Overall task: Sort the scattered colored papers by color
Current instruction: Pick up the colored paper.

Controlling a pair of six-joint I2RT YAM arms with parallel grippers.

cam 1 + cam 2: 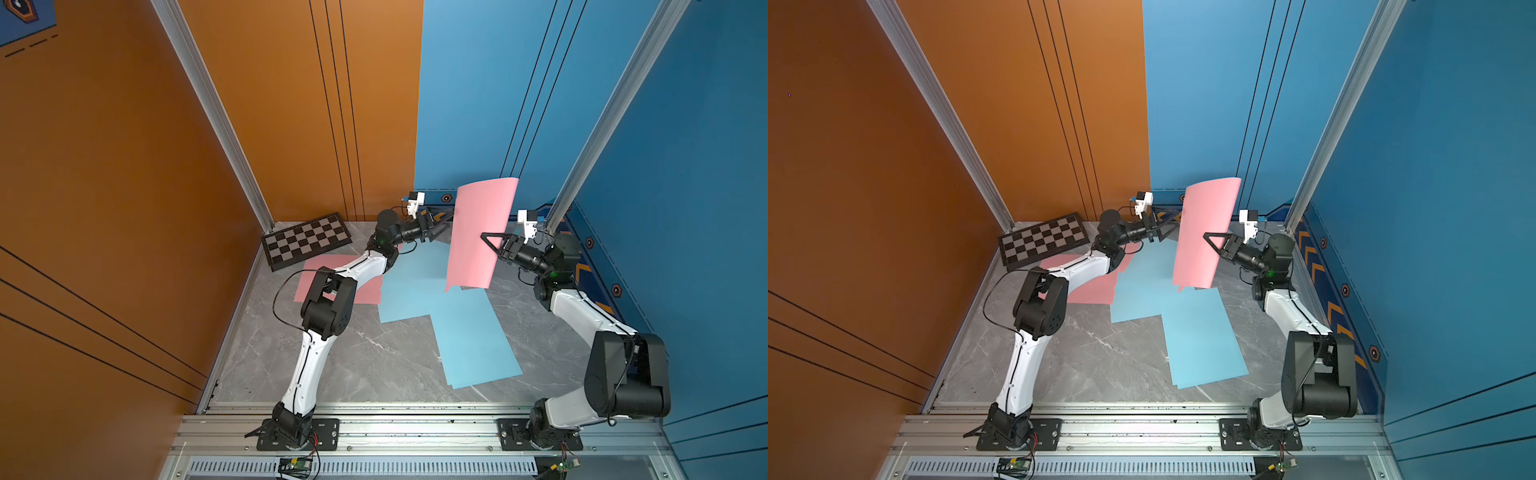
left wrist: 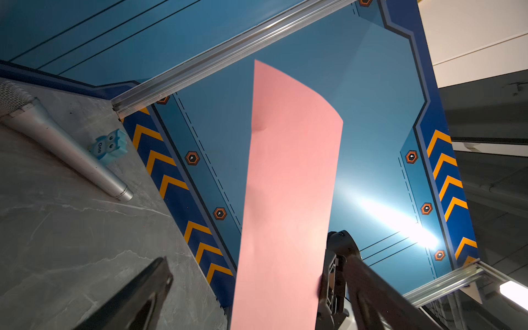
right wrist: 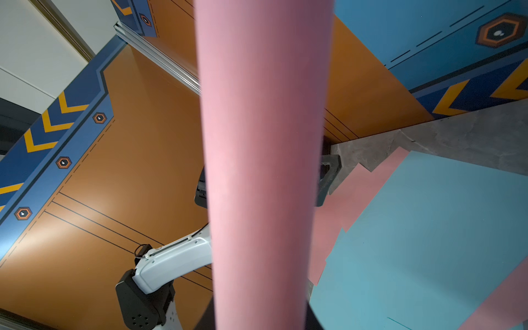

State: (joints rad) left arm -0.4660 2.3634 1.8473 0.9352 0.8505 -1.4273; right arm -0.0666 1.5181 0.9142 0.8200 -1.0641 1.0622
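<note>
— While the right gripper [image 1: 484, 237] has the pink sheet [image 1: 478, 208] up off the table [image 1: 353, 365], where does it stand for the left gripper [image 1: 450, 219]?
— Straight ahead of it. The sheet stands on end, long axis nearly upright, bowed across its width, one long edge towards the left jaws and the right jaws reaching in from the opposite edge.
— So the right jaws are clenched on it?
— Yes, about halfway up; nothing else bears it. The left jaws are spread wide and empty, their tips just at the near edge. Whether they touch it I cannot tell.
— And where should it go?
— I'd judge to the other pink sheets [image 1: 368, 291], lying flat under the left forearm, well to the left of the lifted one. The blue sheets [image 1: 469, 345] lie between the arms, below it. The left arm is nearer the pink ones, so a handover looks likely: the left jaws would close on that edge after the right release.
</note>
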